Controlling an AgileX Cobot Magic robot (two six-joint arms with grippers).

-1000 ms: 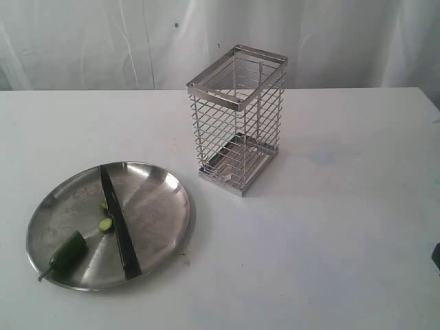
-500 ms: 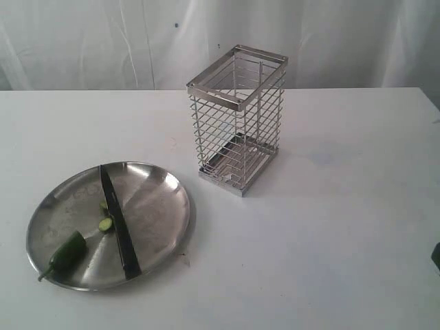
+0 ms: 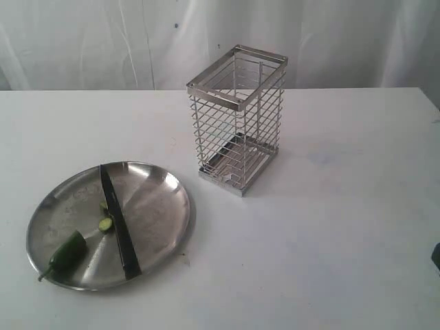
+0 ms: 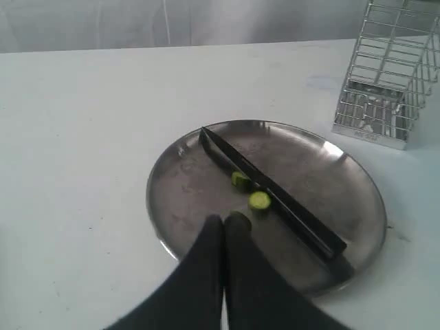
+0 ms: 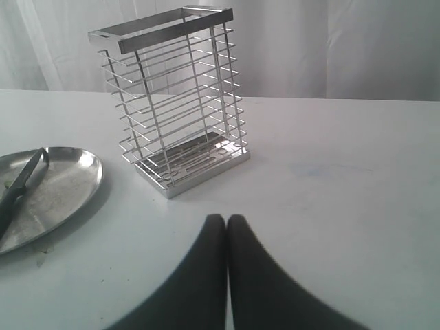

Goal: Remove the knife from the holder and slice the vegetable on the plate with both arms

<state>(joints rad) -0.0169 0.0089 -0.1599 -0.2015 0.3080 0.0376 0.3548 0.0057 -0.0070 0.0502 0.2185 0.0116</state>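
The steel plate (image 3: 155, 206) lies at the front left of the white table. Across it rests the black knife (image 3: 118, 220), tip pointing away. Beside the blade lies the green vegetable (image 3: 67, 250), stem toward the rim, with two cut slices (image 3: 105, 224) close to the knife. The wire holder (image 3: 237, 117) stands empty at mid-table. Neither gripper shows in the exterior view. My left gripper (image 4: 225, 218) is shut and holds nothing, in front of the plate (image 4: 309, 165), well above the table. My right gripper (image 5: 227, 218) is shut and holds nothing, in front of the holder (image 5: 172, 103).
A white curtain hangs behind the table. The table's far edge runs behind the holder. A small dark part (image 3: 436, 256) shows at the right edge of the exterior view. The plate's rim (image 5: 62, 185) and the knife tip (image 5: 27, 172) appear in the right wrist view.
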